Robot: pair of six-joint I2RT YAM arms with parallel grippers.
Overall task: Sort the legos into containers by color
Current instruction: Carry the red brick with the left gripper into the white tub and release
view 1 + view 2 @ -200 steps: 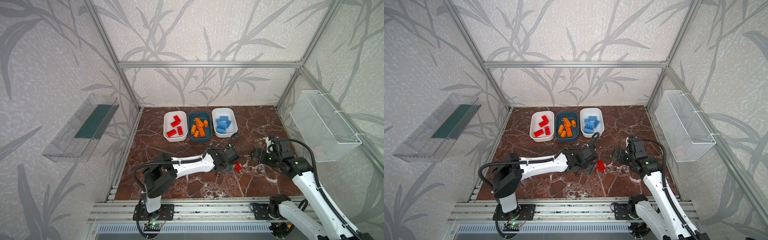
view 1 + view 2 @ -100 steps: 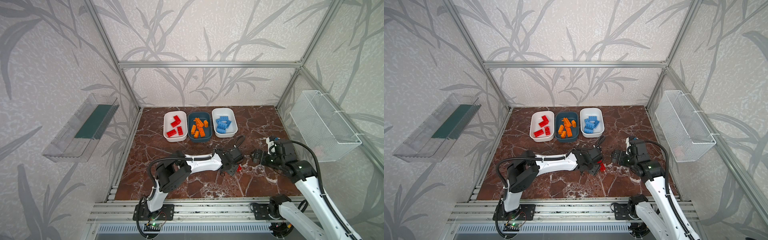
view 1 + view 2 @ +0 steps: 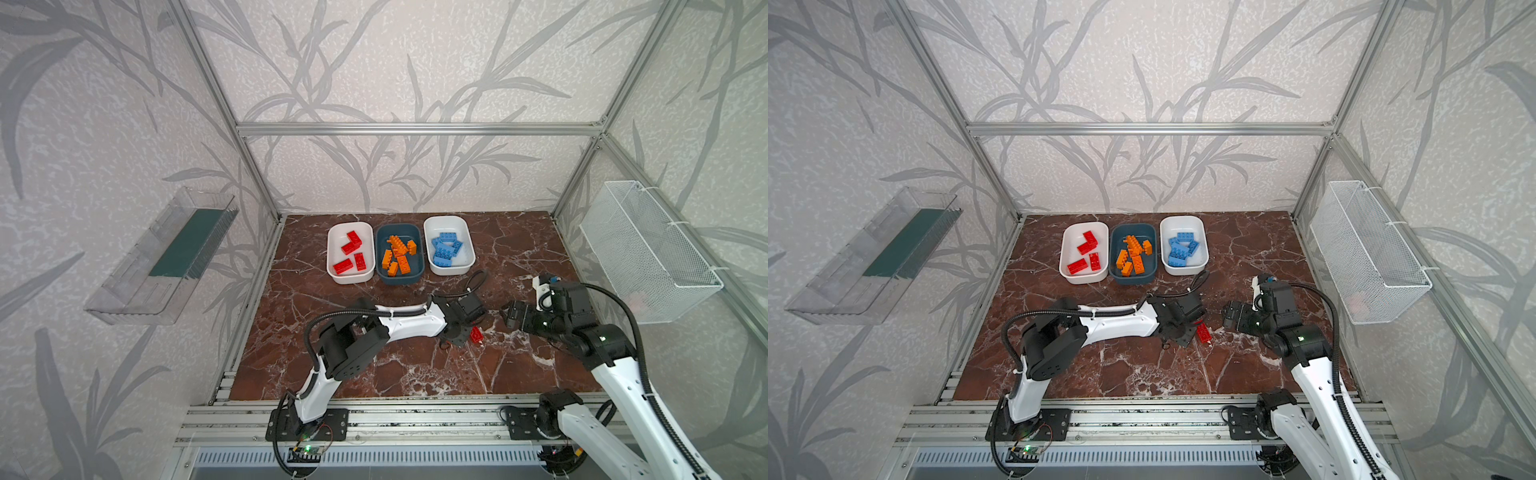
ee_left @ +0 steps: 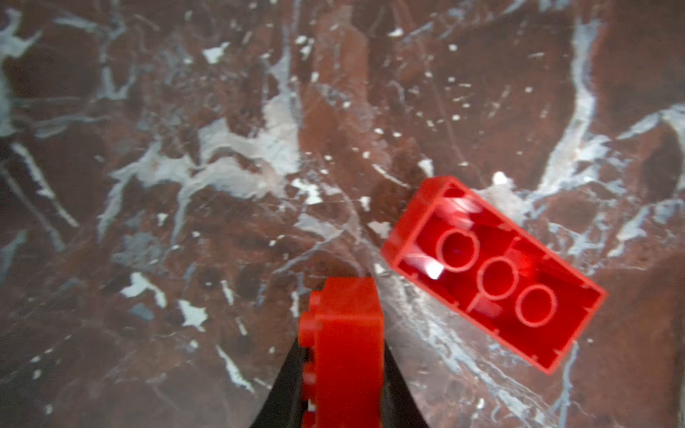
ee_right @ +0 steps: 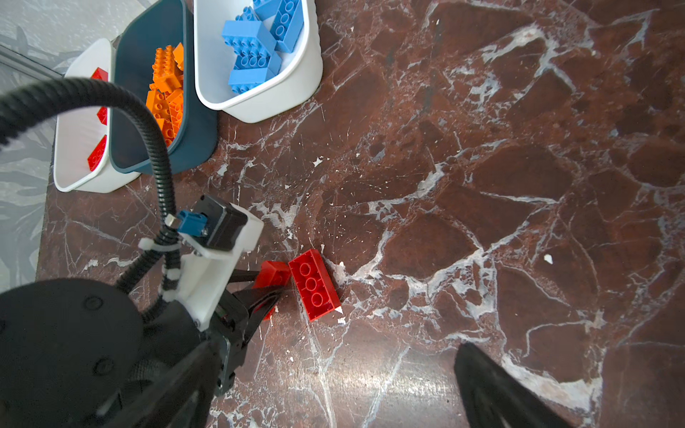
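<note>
half-cropped red brick (image 4: 343, 333) in left gripper (image 4: 343, 374)

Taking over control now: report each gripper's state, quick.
Left gripper: closed, holding a red brick.
Right gripper: open, holding nothing.

The left arm (image 3: 409, 325) and right arm (image 3: 619, 386) look alike, with smooth white shells on the long links and chunky black housings at the joints. A black ribbed hose (image 3: 308, 343) runs along each, fastened with white zip ties (image 5: 150, 244). Each has a black base plate (image 3: 336, 426) on the grey rail. A white camera bracket (image 5: 237, 241) carries a blue plug (image 5: 192, 223). The fingers (image 4: 287, 396) are black and tapered.
</note>
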